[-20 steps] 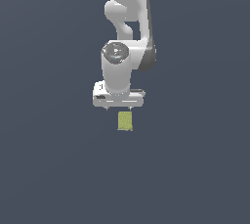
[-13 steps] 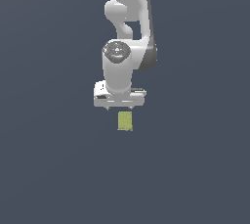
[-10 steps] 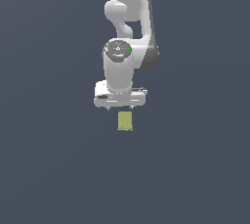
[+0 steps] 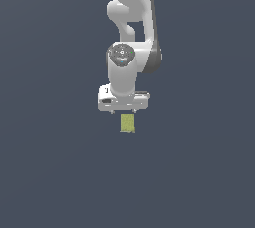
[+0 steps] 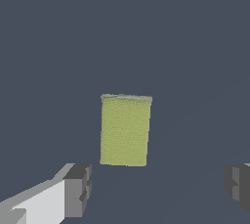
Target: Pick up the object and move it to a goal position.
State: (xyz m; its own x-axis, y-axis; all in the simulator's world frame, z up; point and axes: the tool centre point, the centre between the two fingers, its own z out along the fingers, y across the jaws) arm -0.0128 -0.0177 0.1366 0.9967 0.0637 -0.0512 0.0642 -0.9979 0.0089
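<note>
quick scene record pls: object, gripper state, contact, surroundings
object: yellow-green block, rectangular, mottled surface
gripper: open, jaws spread wider than the block
fingers: one on each side in the wrist view, neither touching the block
position: block just below the gripper in the exterior view
grasp: not yet made
surroundings: plain dark grey surface, nothing else visible
goal marker: none visible
</note>
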